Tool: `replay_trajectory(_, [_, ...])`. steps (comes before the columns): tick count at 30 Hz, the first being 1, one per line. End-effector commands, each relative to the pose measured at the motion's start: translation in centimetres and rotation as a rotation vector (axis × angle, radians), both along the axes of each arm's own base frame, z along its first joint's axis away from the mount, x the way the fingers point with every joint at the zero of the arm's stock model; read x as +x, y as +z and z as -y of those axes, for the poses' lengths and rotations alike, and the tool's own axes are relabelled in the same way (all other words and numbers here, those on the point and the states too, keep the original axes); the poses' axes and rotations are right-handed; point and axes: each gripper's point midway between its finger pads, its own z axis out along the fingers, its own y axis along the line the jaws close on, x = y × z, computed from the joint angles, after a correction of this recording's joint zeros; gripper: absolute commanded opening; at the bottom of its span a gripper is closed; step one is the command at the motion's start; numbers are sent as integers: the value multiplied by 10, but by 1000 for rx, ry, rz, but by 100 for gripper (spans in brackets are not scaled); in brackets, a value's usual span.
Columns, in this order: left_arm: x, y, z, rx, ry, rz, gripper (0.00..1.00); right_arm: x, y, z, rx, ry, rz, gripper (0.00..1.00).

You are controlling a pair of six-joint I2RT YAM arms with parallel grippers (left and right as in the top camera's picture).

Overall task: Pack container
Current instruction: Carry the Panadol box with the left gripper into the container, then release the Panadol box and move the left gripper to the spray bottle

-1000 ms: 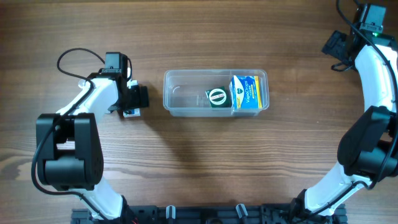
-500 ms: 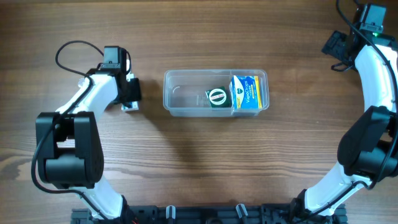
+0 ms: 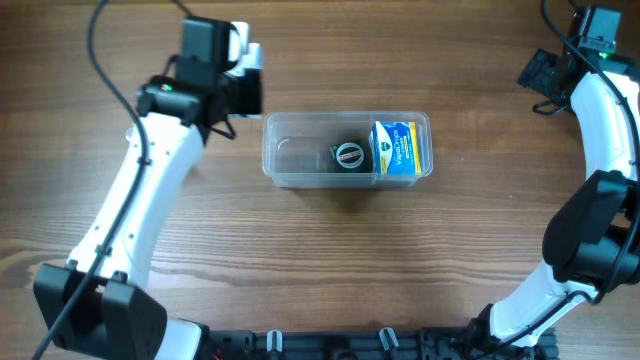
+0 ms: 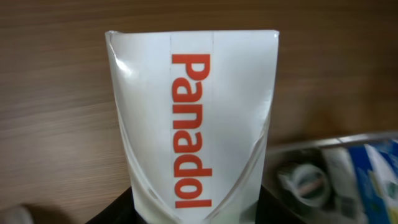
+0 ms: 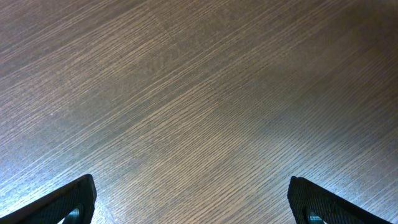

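Note:
The container (image 3: pixel 300 165) is a clear rectangular tub at the table's middle. It holds a round green-and-black tin (image 3: pixel 348 154) and a blue box (image 3: pixel 398 148) at its right end. My left gripper (image 3: pixel 243 85) hangs above the table just off the container's left end, shut on a white Panadol box (image 4: pixel 193 124); that box (image 3: pixel 250 53) shows white from overhead. In the left wrist view the container's rim (image 4: pixel 336 142) lies low on the right. My right gripper (image 5: pixel 193 202) is open over bare wood at the far right (image 3: pixel 535 75), holding nothing.
Wood-grain table (image 3: pixel 330 260) all round. The left arm (image 3: pixel 150 190) slants from the front left up to the container's left end. The right arm (image 3: pixel 600 150) arches along the right edge.
My left gripper closed on the white box on the table left of the container, then lifted it up and rightward toward the container's left end. The right arm has not moved.

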Motion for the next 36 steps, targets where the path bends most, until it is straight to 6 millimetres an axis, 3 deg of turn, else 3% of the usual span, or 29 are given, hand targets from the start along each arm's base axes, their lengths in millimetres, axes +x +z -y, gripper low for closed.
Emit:
replay_trajectory(1, [-19,8,51,-33,-115,-2,48,-2,-8,1,6,4,-17,100])
replay_trajectory(5, [-50,-10,83,-60,-115,-119,52,-2,-8,1,6,4,-17,100])
replay_trajectory(12, [-64,-20,78,-92,8,-216,55,-2,-8,1,6,4,-18,100])
replay_trajectory(15, [-60,-21,67,-43,45,-192,62,-2,-8,1,6,4,-17,100])
replay_trajectory(17, [-59,-21,66,-36,46,-188,81,-2,-8,1,6,4,-17,100])
replay_trajectory(18, [-56,-20,64,-26,56,-173,83,-2,-8,1,6,4,-18,100])
replay_trajectory(19, [-50,-17,62,-17,69,-145,91,-2,-8,1,6,4,-18,100])
replay_trajectory(20, [-41,-11,63,-30,78,-101,100,-2,-8,1,6,4,-17,100])
replay_trajectory(23, [-10,24,59,-112,109,55,100,-2,-8,1,6,4,-17,100])
replay_trajectory(26, [0,65,8,-117,207,142,100,-2,-8,1,6,4,-17,100])
replay_trajectory(30, [-31,92,-97,-93,441,141,100,-2,-8,1,6,4,-17,100])
replay_trajectory(31, [-45,90,-125,-59,491,112,100,-2,-8,1,6,4,-17,100])
replay_trajectory(32, [-54,84,-140,-21,501,75,100,-2,-8,1,6,4,-18,100])
replay_trajectory(36, [-86,46,-170,77,542,-137,100,-2,-8,1,6,4,-18,100])
